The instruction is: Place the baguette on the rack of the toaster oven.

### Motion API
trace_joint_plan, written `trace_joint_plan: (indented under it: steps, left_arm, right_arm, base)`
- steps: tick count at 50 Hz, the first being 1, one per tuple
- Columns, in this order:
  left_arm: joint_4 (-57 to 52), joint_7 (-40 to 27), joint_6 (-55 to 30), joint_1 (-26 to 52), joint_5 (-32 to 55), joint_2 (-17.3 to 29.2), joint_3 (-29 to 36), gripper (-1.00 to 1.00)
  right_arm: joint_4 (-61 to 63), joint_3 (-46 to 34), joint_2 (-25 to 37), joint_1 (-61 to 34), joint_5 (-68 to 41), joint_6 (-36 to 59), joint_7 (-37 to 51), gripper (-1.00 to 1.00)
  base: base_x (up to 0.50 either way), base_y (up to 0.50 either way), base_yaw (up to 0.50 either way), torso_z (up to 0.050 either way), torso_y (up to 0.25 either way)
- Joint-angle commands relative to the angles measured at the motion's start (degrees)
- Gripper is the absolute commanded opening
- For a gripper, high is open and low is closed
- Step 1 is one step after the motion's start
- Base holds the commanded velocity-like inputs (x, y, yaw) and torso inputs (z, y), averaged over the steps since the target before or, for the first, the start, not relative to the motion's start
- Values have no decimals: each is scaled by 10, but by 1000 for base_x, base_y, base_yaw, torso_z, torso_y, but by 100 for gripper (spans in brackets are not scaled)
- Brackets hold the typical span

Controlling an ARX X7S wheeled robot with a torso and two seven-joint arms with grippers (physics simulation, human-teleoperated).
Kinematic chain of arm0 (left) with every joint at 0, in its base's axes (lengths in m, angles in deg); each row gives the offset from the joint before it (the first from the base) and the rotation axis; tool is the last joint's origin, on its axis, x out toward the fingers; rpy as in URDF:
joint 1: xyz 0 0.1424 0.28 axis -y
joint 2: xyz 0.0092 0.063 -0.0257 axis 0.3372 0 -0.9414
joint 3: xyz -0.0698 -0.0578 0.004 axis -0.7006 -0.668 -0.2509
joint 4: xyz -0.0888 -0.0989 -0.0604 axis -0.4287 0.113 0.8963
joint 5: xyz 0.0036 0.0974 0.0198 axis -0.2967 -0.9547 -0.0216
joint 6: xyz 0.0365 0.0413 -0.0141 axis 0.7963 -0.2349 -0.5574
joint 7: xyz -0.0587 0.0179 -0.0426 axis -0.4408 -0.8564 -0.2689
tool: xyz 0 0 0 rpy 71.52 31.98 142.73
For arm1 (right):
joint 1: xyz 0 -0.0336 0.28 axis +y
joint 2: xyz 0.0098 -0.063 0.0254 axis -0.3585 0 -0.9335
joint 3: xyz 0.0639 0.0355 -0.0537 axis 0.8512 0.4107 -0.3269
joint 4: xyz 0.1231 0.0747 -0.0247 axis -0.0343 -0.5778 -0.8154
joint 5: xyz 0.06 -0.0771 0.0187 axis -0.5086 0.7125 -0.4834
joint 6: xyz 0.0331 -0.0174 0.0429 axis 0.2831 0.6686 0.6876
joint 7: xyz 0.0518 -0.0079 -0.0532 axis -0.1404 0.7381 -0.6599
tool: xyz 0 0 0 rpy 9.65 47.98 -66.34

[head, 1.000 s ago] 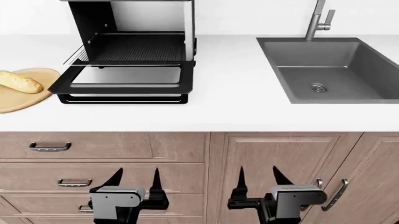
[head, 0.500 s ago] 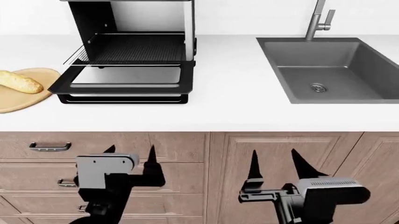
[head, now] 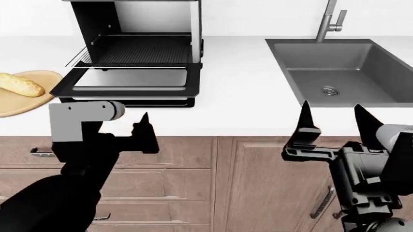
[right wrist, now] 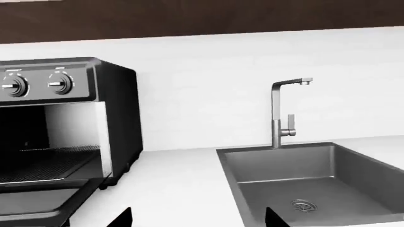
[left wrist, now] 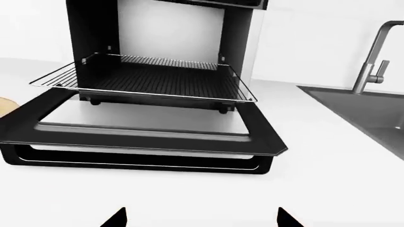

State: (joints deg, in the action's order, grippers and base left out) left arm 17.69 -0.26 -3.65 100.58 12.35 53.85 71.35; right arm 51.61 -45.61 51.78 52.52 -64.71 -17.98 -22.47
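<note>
Golden-brown baguette (head: pixel 21 84) is lying at the left edge of the head view on a round wooden board (head: pixel 29 99), long axis slanting from upper left down to lower right, left end cut off by the frame. Toaster oven (head: pixel 135 48) is sitting upper left on the white table (head: pixel 239 111), door (head: pixel 129 83) dropped open and flat, rack (left wrist: pixel 148 80) pulled partway out over the door and holding nothing. Sink (head: pixel 345 72) at upper right is showing only its drain, faucet (head: pixel 330 20) behind it. Left gripper (head: pixel 125 128) is hovering lower left, in front of the table edge, jaws spread wide, holding nothing. Right gripper (head: pixel 330 116) is hovering lower right below the sink, jaws spread wide, holding nothing.
</note>
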Motion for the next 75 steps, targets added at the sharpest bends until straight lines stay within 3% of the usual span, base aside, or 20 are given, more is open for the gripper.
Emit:
trace_joint_plan:
  steps: [1, 4, 8, 19, 28, 47, 75]
  left_arm:
    - [31, -183, -136, 143, 234, 31, -76, 100]
    - [56, -279, -134, 168, 343, 54, -77, 100]
    - [83, -355, -127, 192, 417, 70, -74, 100]
    - [133, -446, -100, 238, 498, 100, -58, 100]
    - [186, -531, -72, 254, 570, 118, -37, 100]
    - [186, -554, -47, 272, 573, 142, -17, 100]
    - [179, -578, -10, 262, 592, 164, -10, 100]
  right_arm:
    - [12, 25, 93, -188, -296, 137, 190, 100]
    - [12, 45, 119, -204, -347, 134, 211, 100]
    - [17, 60, 149, -234, -398, 128, 232, 100]
    - [62, 113, 199, -311, -474, 80, 231, 100]
    - [69, 84, 238, -402, -566, 55, 285, 100]
    - [70, 169, 184, -417, -643, 150, 296, 100]
    - [65, 157, 172, -447, -681, 188, 335, 100]
  base:
    - [0, 0, 0, 0, 0]
    - [0, 0, 0, 0, 0]
    - [0, 0, 0, 0, 0]
    - [0, 0, 0, 0, 0]
    - [0, 0, 0, 0, 0]
    - [286, 13, 0, 0, 0]
    - [278, 397, 0, 0, 1]
